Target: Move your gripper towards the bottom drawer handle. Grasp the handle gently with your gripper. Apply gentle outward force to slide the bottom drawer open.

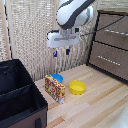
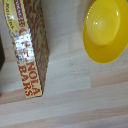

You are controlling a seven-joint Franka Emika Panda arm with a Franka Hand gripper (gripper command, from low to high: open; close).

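Your gripper [image 1: 61, 52] hangs high at the exterior view's top centre, fingers parted and holding nothing, above the granola box [image 1: 55, 88] and yellow bowl [image 1: 77, 87]. The bottom drawer [image 1: 109, 59] sits shut at the right edge, its handle [image 1: 109, 59] well apart from you. A black case [image 1: 19, 95] fills the lower left.

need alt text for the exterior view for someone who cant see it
A bulky white robot arm's gripper hangs open above a light wooden table top, well short of the dark brown dresser's bottom drawer and its thin silver handle at the exterior view's right. Below sit a yellow bowl, a patterned granola box and a black fabric case.
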